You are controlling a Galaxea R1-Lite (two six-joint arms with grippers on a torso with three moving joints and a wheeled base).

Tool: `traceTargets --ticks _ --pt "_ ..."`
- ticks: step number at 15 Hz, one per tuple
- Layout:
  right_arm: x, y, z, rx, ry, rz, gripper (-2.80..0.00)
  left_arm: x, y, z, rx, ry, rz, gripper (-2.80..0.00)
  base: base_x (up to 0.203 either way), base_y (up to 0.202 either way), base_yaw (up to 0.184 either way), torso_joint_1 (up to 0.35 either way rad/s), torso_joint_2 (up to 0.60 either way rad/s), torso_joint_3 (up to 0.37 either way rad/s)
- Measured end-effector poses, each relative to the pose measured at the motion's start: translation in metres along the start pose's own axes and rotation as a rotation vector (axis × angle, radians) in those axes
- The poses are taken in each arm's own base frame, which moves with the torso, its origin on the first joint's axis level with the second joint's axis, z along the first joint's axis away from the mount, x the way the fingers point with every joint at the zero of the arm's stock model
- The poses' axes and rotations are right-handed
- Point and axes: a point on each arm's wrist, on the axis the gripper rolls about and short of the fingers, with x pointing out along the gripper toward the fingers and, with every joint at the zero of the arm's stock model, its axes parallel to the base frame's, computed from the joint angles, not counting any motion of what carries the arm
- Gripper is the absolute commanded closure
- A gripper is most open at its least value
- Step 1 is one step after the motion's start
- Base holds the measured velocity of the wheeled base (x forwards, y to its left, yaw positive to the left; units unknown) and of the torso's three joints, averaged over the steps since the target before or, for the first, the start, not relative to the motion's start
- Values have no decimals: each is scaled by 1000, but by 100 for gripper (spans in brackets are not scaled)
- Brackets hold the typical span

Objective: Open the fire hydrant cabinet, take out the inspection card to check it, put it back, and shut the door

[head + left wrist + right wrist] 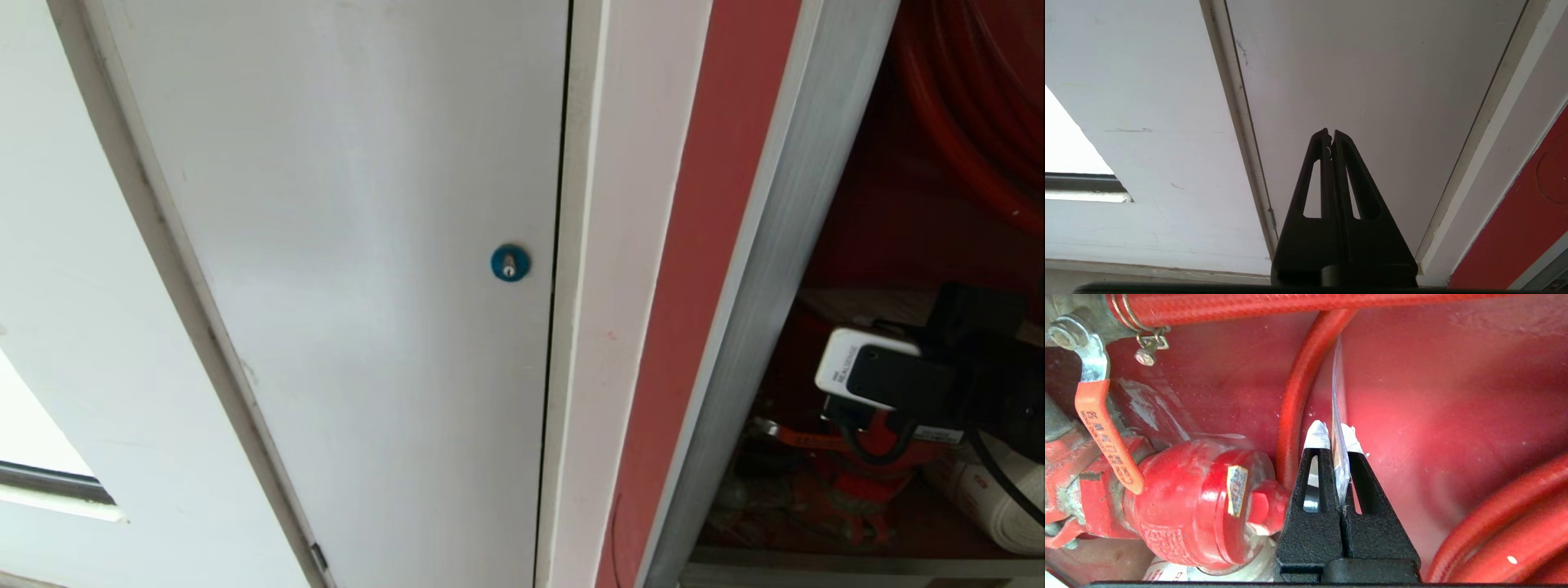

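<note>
From the head camera I count one plain white door [343,269] with a single round blue lock [510,262] and, to its right, the fire hydrant cabinet [767,269], standing open so its red inside shows. My right arm reaches into that opening; I see the wrist and its camera there, not the fingertips. The right wrist view fills that in: the right gripper [1334,437] has its two fingers pressed together on the inspection card [1339,416] — a thin sheet seen edge-on in a clear sleeve, standing up between the two taped tips, close beside a red hose [1294,404] against the red back wall. I make out one red hydrant valve [1200,506], one orange lever handle [1106,437], and a white rolled hose [992,498] low in the cabinet. The left gripper [1331,134] — fingers closed, holding nothing — hangs before the white door.
</note>
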Motion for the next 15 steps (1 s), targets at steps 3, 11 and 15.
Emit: traceTargets --ticks 3,11,15 --pt "-7 -2 -2 7 -10 -13 0 0 0 0 0 0 0 0 0 0 0 0 0 0" --pt "-45 -9 -17 -3 -102 -57 0 0 0 0 0 0 0 0 0 0 0 0 0 0" --pt "-66 -21 -22 51 -175 -94 0 0 0 0 0 0 0 0 0 0 0 0 0 0"
